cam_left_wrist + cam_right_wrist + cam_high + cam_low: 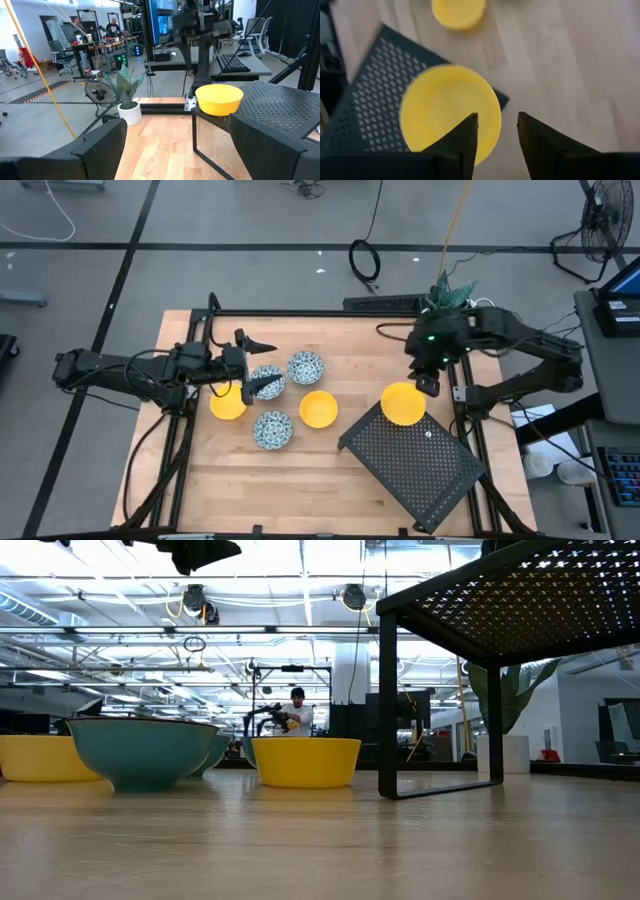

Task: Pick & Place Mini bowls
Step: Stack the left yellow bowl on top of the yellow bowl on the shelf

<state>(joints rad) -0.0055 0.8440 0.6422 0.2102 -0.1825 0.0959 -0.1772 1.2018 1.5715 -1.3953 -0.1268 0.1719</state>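
Jaws of right gripper (497,135) stand parted above yellow bowl (450,112).

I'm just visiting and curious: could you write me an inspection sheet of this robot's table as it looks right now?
Surface: wooden table, bare in front.
Job's things: one yellow bowl on a corner of the black rack; two yellow bowls and three patterned bowls on the table.
Clutter: white plant pot at the far edge.
Grippers: right gripper just above the rack bowl, jaws apart, empty; left gripper open over the bowl group.
Cables: yellow cable hanging from above, black coil on the floor.
Surroundings: fan, desks, people far off.
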